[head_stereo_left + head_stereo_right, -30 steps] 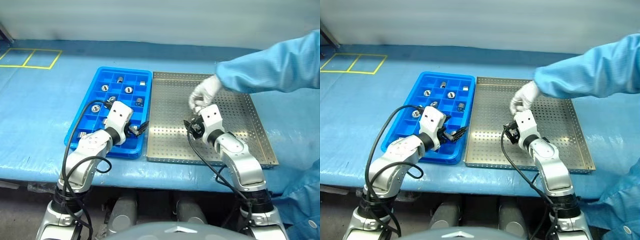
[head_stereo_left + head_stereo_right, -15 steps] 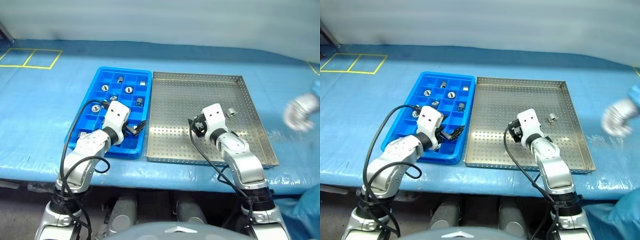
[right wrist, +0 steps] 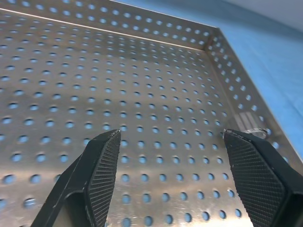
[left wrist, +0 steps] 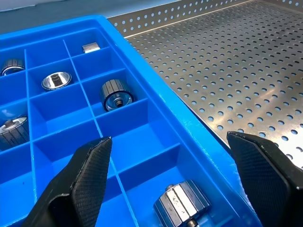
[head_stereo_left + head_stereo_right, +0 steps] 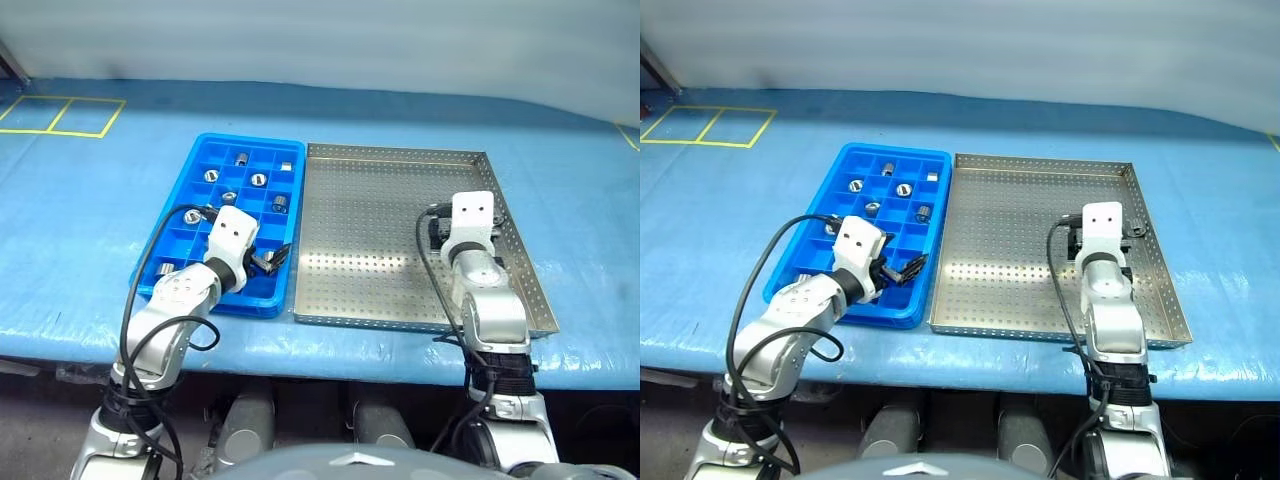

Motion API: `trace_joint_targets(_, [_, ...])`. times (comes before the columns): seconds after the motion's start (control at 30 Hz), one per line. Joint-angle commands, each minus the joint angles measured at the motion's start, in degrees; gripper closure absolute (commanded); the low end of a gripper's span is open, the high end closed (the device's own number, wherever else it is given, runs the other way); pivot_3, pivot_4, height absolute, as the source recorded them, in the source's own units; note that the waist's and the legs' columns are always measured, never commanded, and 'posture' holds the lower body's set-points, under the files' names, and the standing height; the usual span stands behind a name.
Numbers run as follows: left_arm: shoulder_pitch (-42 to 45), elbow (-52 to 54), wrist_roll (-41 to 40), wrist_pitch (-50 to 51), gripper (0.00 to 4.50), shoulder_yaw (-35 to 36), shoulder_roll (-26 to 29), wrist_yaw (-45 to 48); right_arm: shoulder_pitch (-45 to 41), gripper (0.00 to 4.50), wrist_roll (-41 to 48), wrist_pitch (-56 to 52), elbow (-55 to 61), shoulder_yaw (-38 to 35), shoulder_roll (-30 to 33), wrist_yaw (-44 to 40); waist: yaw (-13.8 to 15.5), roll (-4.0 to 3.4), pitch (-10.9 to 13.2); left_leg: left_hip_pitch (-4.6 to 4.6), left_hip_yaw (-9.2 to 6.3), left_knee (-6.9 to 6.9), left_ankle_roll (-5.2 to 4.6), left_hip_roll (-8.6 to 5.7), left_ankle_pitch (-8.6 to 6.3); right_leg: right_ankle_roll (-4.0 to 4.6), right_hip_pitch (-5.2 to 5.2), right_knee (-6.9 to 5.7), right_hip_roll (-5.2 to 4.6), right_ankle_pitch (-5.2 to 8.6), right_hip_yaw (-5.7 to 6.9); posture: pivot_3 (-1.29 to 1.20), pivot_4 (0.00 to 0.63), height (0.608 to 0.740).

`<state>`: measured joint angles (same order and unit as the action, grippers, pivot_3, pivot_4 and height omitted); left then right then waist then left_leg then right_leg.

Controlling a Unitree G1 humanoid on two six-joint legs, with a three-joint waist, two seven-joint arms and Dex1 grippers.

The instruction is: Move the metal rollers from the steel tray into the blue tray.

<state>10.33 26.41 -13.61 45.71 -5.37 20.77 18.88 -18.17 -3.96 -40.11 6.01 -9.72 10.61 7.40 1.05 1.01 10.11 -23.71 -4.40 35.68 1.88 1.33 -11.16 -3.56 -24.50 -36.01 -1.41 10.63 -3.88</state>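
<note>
Two trays sat side by side on the blue-covered desk (image 5: 80, 200). At 3 o'clock lay the steel tray (image 5: 380, 220), its perforated floor bare apart from one metal roller (image 3: 251, 134) against the rim just beyond the right tool's (image 3: 182, 165) fingertip. At 9 o'clock, touching it, lay the blue tray (image 5: 190, 200), with several metal rollers (image 4: 116, 93) spread singly through its compartments. The right tool hovered spread wide over the steel tray's 3 o'clock side, grasping nothing. The left tool (image 4: 177, 172) hung released across the blue tray's 3 o'clock rim, one roller (image 4: 182, 204) between its fingers.
</note>
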Motion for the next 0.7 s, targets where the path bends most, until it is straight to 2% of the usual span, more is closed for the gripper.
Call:
trace_joint_targets(0.03, [0.47,1.72,0.13,-1.29,0.26,-0.62,-0.40,0.24,-3.36,0.87,1.98,2.56,-2.50,-3.93,-0.58,1.23,-0.16,0.00,0.00,0.00,0.01,0.00,0.00,0.00,0.00,0.00,0.00,0.00,0.00,0.00,0.00,0.16,0.150,0.740])
trace_joint_targets(0.3, [1.41,1.17,0.37,-1.44,0.26,-1.78,-0.58,0.48,-11.56,0.87,4.88,9.24,-18.35,-7.08,2.75,-0.78,-0.43,-0.01,0.00,0.03,0.03,0.01,-0.01,0.00,0.01,-0.02,0.03,0.00,0.01,-0.02,-0.04,0.16,0.150,0.740])
trace_joint_targets(0.5, [0.93,1.77,0.21,-1.42,0.26,-1.78,-0.67,0.29,-17.66,0.87,7.38,14.46,-32.05,-11.66,4.02,3.63,-0.37,-0.01,0.00,0.03,0.02,-0.04,-0.02,-0.01,0.01,-0.02,0.03,0.00,0.01,-0.02,-0.05,0.18,0.150,0.740])
trace_joint_targets(0.7, [0.51,2.39,-0.18,-1.10,0.26,-1.38,-0.76,0.08,-21.40,0.87,8.09,18.60,-39.15,-13.23,3.70,9.33,-0.33,-0.01,0.00,0.04,0.02,-0.04,-0.04,-0.02,0.02,-0.03,0.04,0.01,0.01,-0.04,-0.07,0.18,0.150,0.740])
